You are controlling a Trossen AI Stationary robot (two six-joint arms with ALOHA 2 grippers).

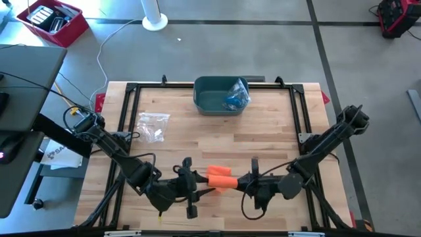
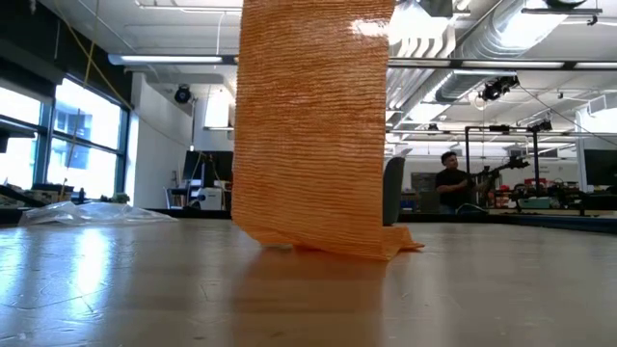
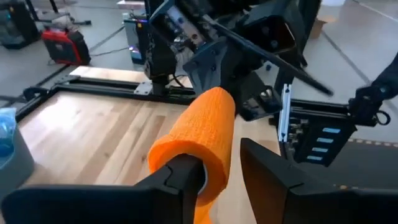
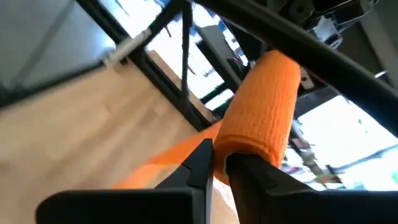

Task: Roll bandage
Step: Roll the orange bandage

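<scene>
One orange bandage roll (image 1: 222,176) between two end effectors: right end effector (image 1: 252,180) grips it; left end effector (image 1: 189,183) open, one finger inside the roll. Wooden counter (image 1: 197,138).

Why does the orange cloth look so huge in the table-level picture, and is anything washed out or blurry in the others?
Low view: the orange bandage hangs close to the lens, so it fills the middle of the frame; ceiling lights glare behind it, and the wooden table shines. Right wrist view: the bright background is washed out, and the table frame looks smeared. Left wrist view: the near dark fingers are soft. High view: evenly lit.
</scene>
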